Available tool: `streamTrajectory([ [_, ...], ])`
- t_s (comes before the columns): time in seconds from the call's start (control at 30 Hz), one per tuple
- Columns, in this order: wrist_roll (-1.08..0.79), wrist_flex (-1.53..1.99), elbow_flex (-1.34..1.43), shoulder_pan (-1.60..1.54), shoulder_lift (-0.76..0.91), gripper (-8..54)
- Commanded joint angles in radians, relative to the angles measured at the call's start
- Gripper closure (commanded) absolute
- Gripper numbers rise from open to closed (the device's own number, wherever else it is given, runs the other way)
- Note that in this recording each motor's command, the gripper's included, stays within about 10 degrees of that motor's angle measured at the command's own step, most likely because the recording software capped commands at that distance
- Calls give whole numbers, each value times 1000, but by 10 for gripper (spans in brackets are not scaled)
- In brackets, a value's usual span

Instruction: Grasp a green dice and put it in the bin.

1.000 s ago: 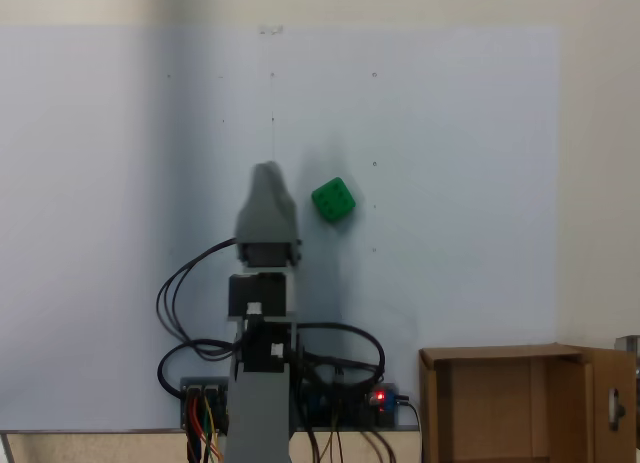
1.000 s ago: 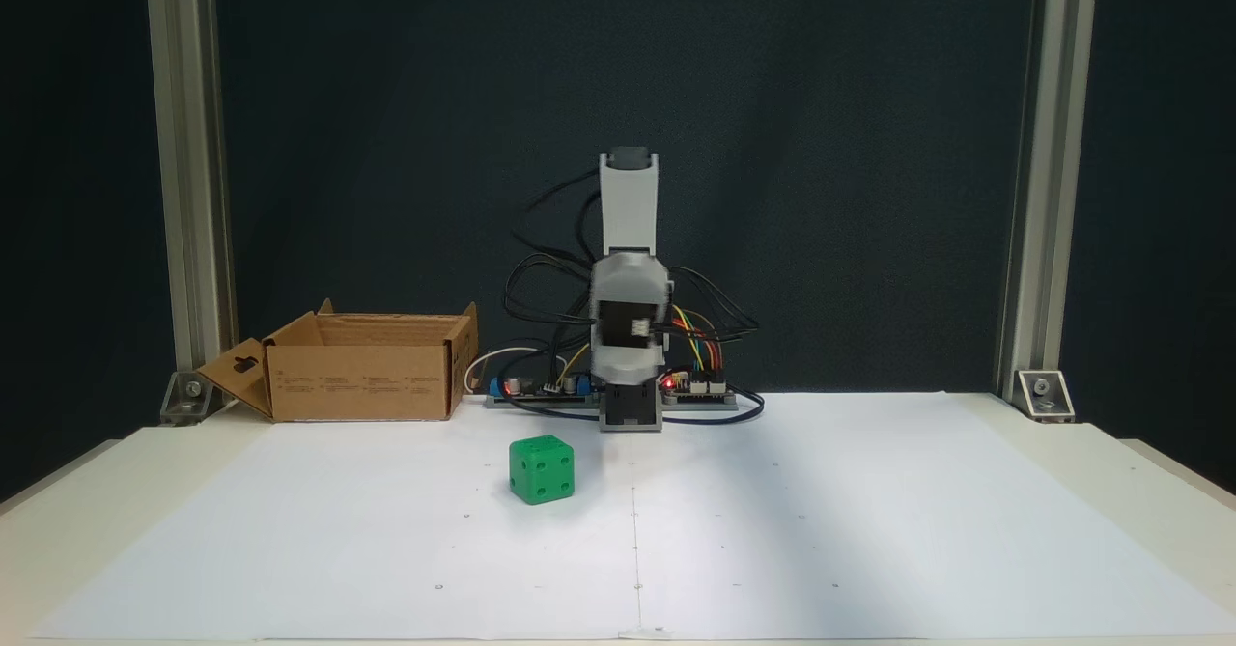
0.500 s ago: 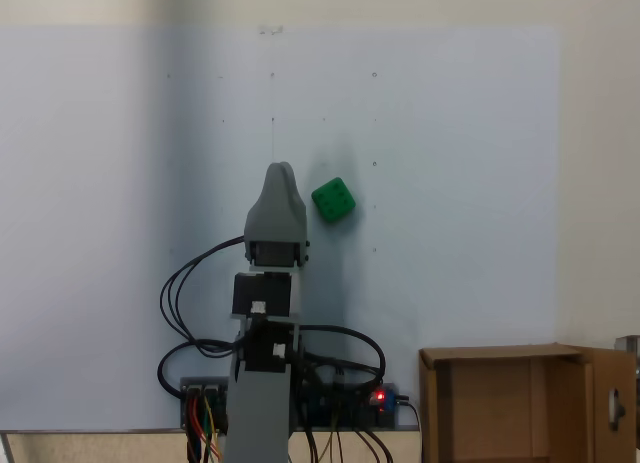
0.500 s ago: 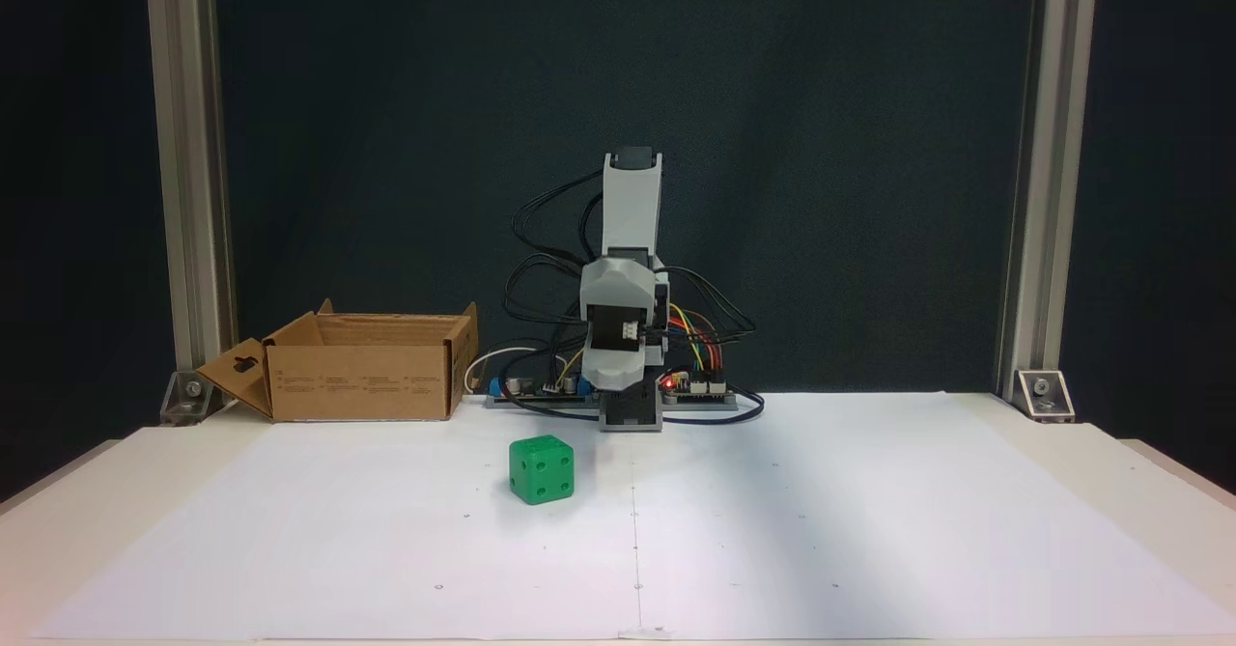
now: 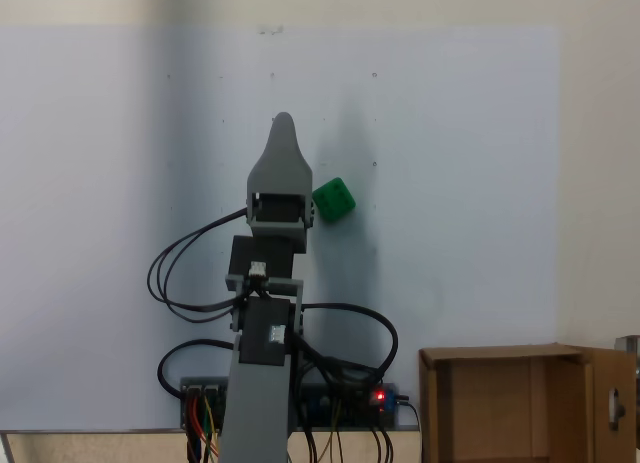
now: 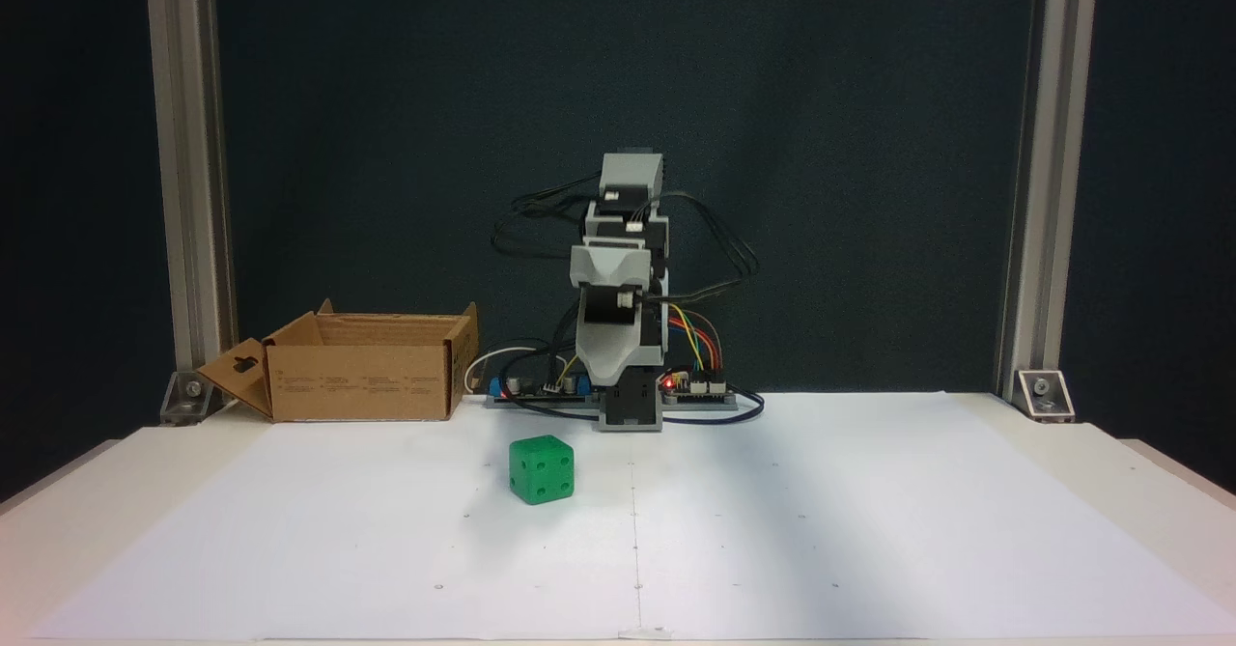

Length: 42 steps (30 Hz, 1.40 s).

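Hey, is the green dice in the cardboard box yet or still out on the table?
Out. The green dice sits on the white paper, well apart from the bin, ungrasped.

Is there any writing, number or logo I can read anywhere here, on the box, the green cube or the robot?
No text here can be read.
Cardboard box: faint printed lines on its front wall, too small and blurred to read.
Green dice: no letters or numerals, just dark pips; one face shows four, another two.
Robot arm: no label or brand can be made out on it.
White paper sheet: only tiny dots and a thin line, no writing.
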Motion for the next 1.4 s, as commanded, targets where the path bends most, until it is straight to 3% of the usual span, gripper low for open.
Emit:
streamTrajectory([
  [0.0,63,102,-130,0,106,40],
  [0.23,190,527,-417,18,103,40],
  [0.83,348,1449,-471,186,91,40],
  [1.37,443,1397,-615,238,-196,40],
])
